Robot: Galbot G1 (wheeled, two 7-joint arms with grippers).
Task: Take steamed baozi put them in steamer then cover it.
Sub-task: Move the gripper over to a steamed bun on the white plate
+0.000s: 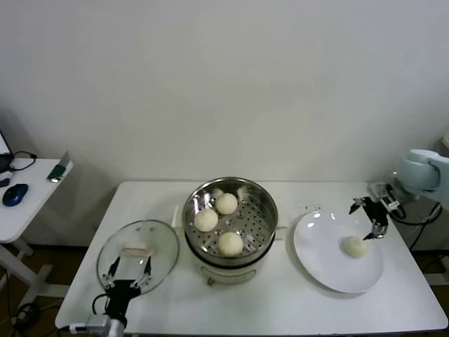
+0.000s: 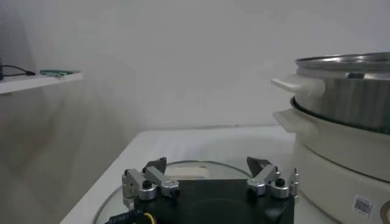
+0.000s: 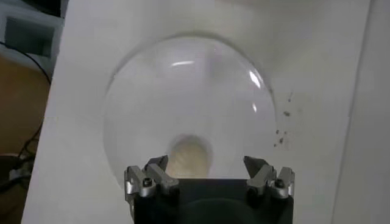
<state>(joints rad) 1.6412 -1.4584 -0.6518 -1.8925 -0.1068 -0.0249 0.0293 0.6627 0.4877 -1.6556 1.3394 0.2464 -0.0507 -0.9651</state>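
Down at eight o'clock the left gripper [image 1: 128, 270] hangs wide over the cover [image 1: 138, 255], the steamer [image 1: 230, 219] in the middle holds three steamed baozi [image 1: 206, 220], and at three o'clock the right gripper [image 1: 372, 220] spreads wide above the last bun [image 1: 356, 246] on the white plate [image 1: 319, 258].

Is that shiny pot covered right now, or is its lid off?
Off. The pot stands open with three buns showing inside, and the glass lid lies flat on the table beside it.
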